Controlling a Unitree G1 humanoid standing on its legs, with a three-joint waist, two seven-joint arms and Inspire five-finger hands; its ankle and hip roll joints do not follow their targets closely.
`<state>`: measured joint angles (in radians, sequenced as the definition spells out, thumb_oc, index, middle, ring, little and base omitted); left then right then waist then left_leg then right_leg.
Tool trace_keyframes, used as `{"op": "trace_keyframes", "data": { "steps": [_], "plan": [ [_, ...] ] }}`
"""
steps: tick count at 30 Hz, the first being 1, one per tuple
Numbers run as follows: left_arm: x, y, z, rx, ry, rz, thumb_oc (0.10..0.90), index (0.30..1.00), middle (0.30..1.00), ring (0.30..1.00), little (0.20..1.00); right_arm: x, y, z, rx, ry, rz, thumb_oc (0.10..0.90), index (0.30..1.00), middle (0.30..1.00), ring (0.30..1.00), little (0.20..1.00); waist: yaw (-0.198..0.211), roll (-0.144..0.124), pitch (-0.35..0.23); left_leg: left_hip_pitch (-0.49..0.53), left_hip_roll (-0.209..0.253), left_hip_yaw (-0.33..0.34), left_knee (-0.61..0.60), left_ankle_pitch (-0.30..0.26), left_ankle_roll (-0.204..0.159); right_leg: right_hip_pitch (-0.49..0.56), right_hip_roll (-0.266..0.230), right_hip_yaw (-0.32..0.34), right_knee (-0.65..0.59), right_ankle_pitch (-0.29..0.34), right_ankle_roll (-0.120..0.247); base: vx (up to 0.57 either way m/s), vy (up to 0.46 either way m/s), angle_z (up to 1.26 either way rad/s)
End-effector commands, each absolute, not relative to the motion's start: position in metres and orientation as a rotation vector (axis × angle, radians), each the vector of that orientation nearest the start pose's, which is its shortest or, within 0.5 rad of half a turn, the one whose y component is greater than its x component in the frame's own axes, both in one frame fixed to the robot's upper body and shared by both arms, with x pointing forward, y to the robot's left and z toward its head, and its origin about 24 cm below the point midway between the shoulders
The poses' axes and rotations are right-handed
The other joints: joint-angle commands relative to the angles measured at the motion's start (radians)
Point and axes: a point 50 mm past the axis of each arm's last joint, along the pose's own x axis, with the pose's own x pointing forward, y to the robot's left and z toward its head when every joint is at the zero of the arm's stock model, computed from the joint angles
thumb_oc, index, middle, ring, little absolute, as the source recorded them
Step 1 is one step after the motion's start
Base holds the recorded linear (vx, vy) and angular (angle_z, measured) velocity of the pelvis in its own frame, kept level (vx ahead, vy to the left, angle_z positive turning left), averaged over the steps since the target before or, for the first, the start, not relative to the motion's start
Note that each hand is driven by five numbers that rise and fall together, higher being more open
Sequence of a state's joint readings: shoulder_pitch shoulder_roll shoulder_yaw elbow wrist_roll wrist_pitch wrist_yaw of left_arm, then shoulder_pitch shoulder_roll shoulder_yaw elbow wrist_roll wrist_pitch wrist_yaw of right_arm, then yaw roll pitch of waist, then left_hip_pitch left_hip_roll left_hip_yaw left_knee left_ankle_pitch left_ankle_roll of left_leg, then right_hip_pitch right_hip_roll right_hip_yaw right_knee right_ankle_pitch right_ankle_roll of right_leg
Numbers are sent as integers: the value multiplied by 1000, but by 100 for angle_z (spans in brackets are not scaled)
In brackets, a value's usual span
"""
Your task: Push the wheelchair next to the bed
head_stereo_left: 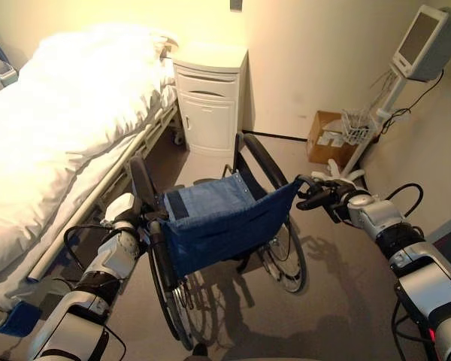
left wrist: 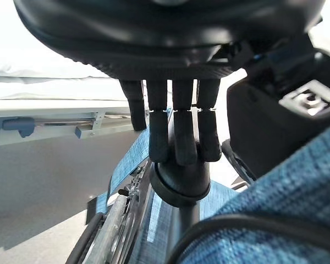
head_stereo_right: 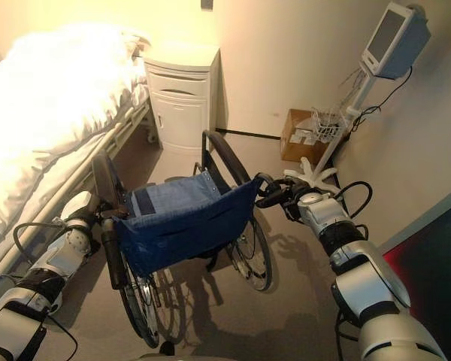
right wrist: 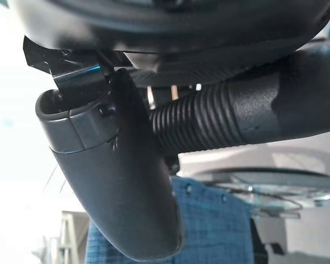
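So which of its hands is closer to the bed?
Left. The left hand is at the wheelchair push handle on the side facing the bed, just beside the bed rail. The right hand holds the other handle, with the whole chair between it and the bed.

We cannot see the far end of the bed (head_stereo_left: 52, 135), which runs off the picture's edge, and its frame near the foot is cut off too. The wheelchair (head_stereo_left: 218, 226) hides the floor beneath its blue seat, and its front wheels are out of sight. The right hand (head_stereo_left: 319, 197) covers the push handle (right wrist: 220, 118) it wraps. The print on the cardboard box (head_stereo_left: 327, 137) is too small to make out.
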<state>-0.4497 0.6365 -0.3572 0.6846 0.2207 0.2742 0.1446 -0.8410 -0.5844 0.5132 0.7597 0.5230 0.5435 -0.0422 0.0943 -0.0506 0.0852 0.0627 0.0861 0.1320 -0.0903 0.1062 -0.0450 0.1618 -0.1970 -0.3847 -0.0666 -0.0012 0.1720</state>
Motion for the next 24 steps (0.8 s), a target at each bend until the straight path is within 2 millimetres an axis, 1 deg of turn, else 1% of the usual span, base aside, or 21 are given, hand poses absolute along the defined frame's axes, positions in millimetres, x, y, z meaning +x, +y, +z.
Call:
{"op": "trace_keyframes", "data": {
  "steps": [1,3,11,14,15,16,17,18,19,20,21,24],
  "plan": [
    [323,278,35,1080,439,114,800,900,900,900,900,390,-164,115,-73,443,200,800,900,900,900,900,92,38,29,8,-46,11,59,-110,43,-67,-35,-28,156,3,-41,10,-28,14],
    [324,280,38,1089,438,113,800,900,900,900,900,392,-167,119,-68,438,177,800,900,900,900,900,90,36,29,14,-47,13,59,-114,45,-67,-36,-28,162,6,-39,14,-25,7],
    [328,279,42,1098,429,115,800,900,900,900,900,392,-175,116,-17,439,154,800,900,900,900,900,85,28,28,29,-47,17,60,-125,50,-65,-37,-22,165,13,-33,0,0,0],
    [330,280,45,1052,405,148,800,900,900,900,900,393,-174,121,1,411,168,800,900,900,900,900,82,24,27,34,-46,17,60,-127,50,-63,-34,-19,163,12,-33,0,0,0],
    [329,280,46,977,398,176,800,900,900,900,900,394,-174,126,7,381,174,800,900,900,900,900,80,22,28,36,-45,18,58,-128,50,-64,-34,-18,163,14,-32,0,0,0],
    [329,281,46,960,396,181,800,900,900,900,900,394,-174,128,9,375,175,800,900,900,900,900,80,21,28,37,-45,18,58,-128,50,-64,-34,-18,164,14,-31,0,0,0],
    [328,281,47,853,367,217,800,900,900,900,900,395,-173,137,18,340,179,800,900,900,900,900,80,17,29,40,-45,17,57,-129,49,-64,-34,-17,166,17,-30,0,0,0],
    [327,281,46,810,358,223,800,900,900,900,900,395,-173,141,19,322,180,800,900,900,900,900,80,15,29,40,-44,17,57,-130,49,-65,-33,-17,166,15,-29,0,0,0],
    [325,280,46,713,319,248,800,900,900,900,900,395,-174,150,11,285,181,800,900,900,900,900,81,11,28,40,-43,17,57,-130,48,-65,-32,-17,166,14,-30,0,0,0],
    [324,280,46,677,310,254,800,900,900,900,900,395,-175,154,8,271,180,800,900,900,900,900,81,9,28,40,-43,17,57,-130,48,-65,-32,-18,166,14,-30,0,0,0],
    [320,281,46,588,275,279,800,900,900,900,900,394,-177,163,-1,239,178,800,900,900,900,900,82,5,27,41,-42,17,56,-130,47,-65,-30,-19,167,14,-30,0,0,0],
    [311,284,45,474,231,303,800,900,900,900,900,392,-184,181,-4,179,166,800,900,900,900,900,86,-7,27,42,-40,16,54,-132,45,-65,-28,-22,169,14,-30,10,-43,1]
  ]
}}
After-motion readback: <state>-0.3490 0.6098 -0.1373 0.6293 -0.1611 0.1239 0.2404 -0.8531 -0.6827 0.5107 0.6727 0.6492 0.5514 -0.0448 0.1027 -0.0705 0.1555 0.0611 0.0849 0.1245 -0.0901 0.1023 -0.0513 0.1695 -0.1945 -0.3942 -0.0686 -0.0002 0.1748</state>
